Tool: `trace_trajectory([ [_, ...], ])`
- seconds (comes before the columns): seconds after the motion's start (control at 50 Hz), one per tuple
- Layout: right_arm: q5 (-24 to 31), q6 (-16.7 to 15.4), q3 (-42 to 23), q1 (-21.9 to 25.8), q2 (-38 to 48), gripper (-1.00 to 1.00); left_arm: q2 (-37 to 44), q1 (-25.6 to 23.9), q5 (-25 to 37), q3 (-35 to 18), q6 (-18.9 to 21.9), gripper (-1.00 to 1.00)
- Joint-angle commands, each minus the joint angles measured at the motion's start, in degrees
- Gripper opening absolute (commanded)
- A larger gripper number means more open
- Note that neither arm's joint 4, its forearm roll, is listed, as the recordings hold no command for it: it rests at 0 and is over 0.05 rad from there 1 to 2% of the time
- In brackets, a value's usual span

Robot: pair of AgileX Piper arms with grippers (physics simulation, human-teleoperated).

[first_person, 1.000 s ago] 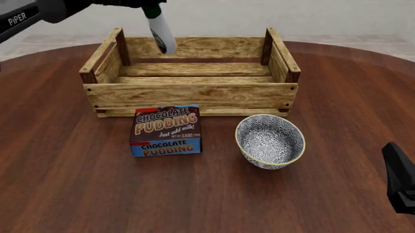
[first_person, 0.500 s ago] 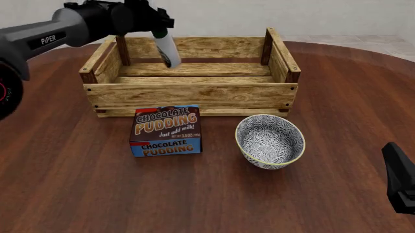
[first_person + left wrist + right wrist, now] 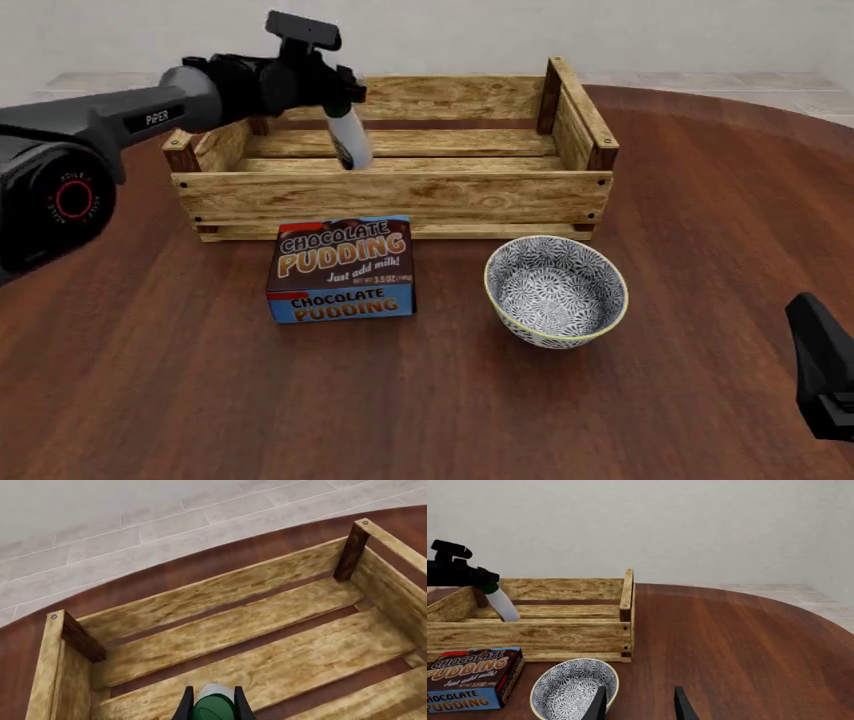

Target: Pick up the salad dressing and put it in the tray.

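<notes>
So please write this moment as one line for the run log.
left hand: shut on salad dressing | bottle tilted, low over tray | right hand: open, idle | release: not yet

I worked over a round, dark reddish-brown wooden table (image 3: 427, 400) with visible grain. Beyond its curved far edge lay a pale grey tiled floor (image 3: 133, 535), and a plain off-white wall (image 3: 694, 525) closed the room, evenly lit.

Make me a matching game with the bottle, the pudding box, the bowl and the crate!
Things:
1. salad dressing
2. pudding box
3. bowl
4. tray

Descriptions:
A. blue-white pattern, nothing inside
B. light wood slats, dark corner posts
C. held by the left gripper, lowered into the crate
D. lying on the table in front of the crate

Pairs: 1-C, 2-D, 3-A, 4-B
</notes>
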Motion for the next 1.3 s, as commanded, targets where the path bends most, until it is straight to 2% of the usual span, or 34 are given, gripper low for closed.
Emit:
trace_trajectory([
  [0.02, 0.0, 0.0, 0.0, 0.0, 0.0, 1.0, 3.8, 0.2, 0.2, -3.1, 1.6, -1.0],
  [0.6, 0.0, 0.0, 0.0, 0.0, 0.0, 1.0, 12.2, 0.7, 2.7, -9.5, 3.3, -1.0],
  [0.82, 0.0, 0.0, 0.0, 0.0, 0.0, 1.0, 15.3, 1.1, 5.2, -14.0, 3.3, -1.0],
  [1.3, 0.0, 0.0, 0.0, 0.0, 0.0, 1.0, 15.7, 1.5, 4.9, -14.6, 3.2, -1.0],
])
